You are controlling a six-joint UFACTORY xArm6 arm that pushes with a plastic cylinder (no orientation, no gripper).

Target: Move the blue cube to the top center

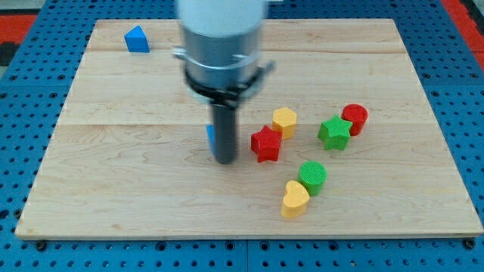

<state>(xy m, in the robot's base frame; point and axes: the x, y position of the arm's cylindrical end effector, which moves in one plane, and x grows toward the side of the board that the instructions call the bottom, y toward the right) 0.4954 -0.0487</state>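
The blue cube (210, 136) is mostly hidden behind my rod; only a thin blue sliver shows at the rod's left side, near the board's middle. My tip (224, 159) rests on the wooden board (113, 174) just to the right of and below that sliver, touching or nearly touching the cube. The arm's grey body rises above it toward the view's top.
A blue triangular block (137, 39) sits at the top left. A red star (265, 143) lies right of my tip, then a yellow hexagon (284, 120), a green star (334, 133), a red cylinder (355, 118), a green cylinder (312, 177) and a yellow heart (295, 199).
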